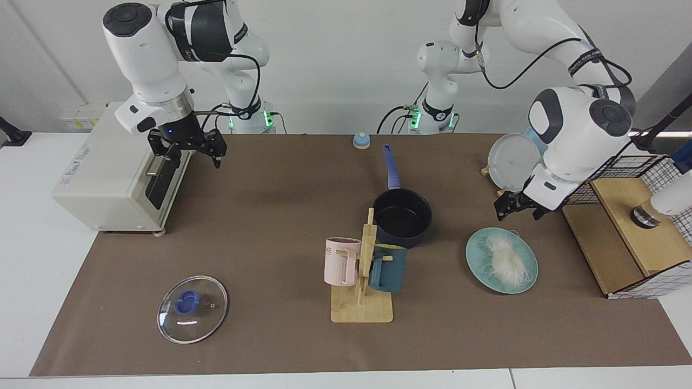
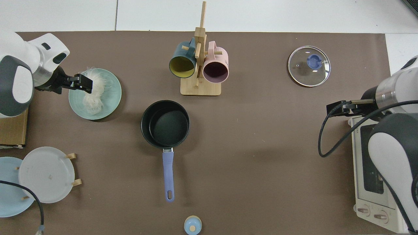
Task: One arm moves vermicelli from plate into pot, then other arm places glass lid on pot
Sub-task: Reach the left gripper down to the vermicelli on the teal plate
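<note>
White vermicelli (image 1: pixel 507 259) (image 2: pixel 93 89) lies in a tangle on the pale teal plate (image 1: pixel 478 259) (image 2: pixel 111 98). My left gripper (image 1: pixel 516 209) (image 2: pixel 81 82) hangs open well above the table near the plate's far side, still short of the noodles and holding nothing. The dark navy pot (image 1: pixel 402 216) (image 2: pixel 165 124) stands mid-table, its inside bare and its blue-purple handle pointing toward the arm bases. The glass lid (image 1: pixel 192 309) (image 2: pixel 309 66) with a blue knob lies flat near the front edge. My right gripper (image 1: pixel 195 154) (image 2: pixel 336 107) waits open beside the toaster oven.
A wooden mug rack (image 1: pixel 361 302) with a pink and a dark teal mug stands just in front of the pot. The toaster oven (image 1: pixel 108 173), an upright plate rack (image 1: pixel 513 162), a wire basket with a wooden box (image 1: pixel 627 227) and a small blue bell (image 1: pixel 361 141) line the edges.
</note>
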Controlling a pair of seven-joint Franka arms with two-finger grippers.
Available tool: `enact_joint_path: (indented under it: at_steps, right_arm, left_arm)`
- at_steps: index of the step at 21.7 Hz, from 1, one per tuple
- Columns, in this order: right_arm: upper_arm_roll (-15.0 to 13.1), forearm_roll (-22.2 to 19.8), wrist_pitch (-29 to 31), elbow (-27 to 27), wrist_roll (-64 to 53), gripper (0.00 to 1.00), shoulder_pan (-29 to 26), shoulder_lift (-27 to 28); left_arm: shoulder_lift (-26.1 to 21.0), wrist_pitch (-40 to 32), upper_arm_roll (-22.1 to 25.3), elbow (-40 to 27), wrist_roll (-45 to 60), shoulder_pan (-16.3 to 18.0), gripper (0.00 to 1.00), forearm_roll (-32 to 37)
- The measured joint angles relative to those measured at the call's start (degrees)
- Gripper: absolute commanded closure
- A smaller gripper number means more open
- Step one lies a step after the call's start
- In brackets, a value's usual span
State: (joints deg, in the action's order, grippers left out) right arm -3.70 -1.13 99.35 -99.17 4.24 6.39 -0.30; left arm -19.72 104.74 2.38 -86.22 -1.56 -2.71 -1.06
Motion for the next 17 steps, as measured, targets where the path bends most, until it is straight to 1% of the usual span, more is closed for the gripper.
enact_joint_path:
  at_steps: [5, 8, 11, 14, 17]
  right_arm:
    - [0.0, 0.0, 0.0, 0.0, 0.0, 0.00, 0.0, 0.0]
    - [0.0, 0.0, 0.0, 0.0, 0.0, 0.00, 0.0, 0.0]
    - [-0.2, 0.0, 0.6, 0.0, -0.1, 0.00, -0.2, 0.0]
    - [-0.4, 0.0, 2.8, 0.0, -0.2, 0.00, -1.0, 0.0]
    - [-0.6, 0.0, 4.3, 0.3, -0.4, 0.00, -1.6, 0.6]
  left_arm:
    - [-6.1, 7.1, 0.2, 0.0, 0.0, 0.2, 0.00, 0.0]
    - [-8.7, 10.3, 0.2, -0.1, 0.0, 0.2, 0.00, 0.0]
    - [-10.1, 12.7, 0.2, -0.3, 0.1, 0.2, 0.00, 0.0]
    - [-10.9, 14.4, 0.2, -0.8, 0.1, 0.2, 0.00, 0.0]
    - [-11.1, 18.3, 0.2, -2.8, 0.3, 0.2, 0.00, -0.4]
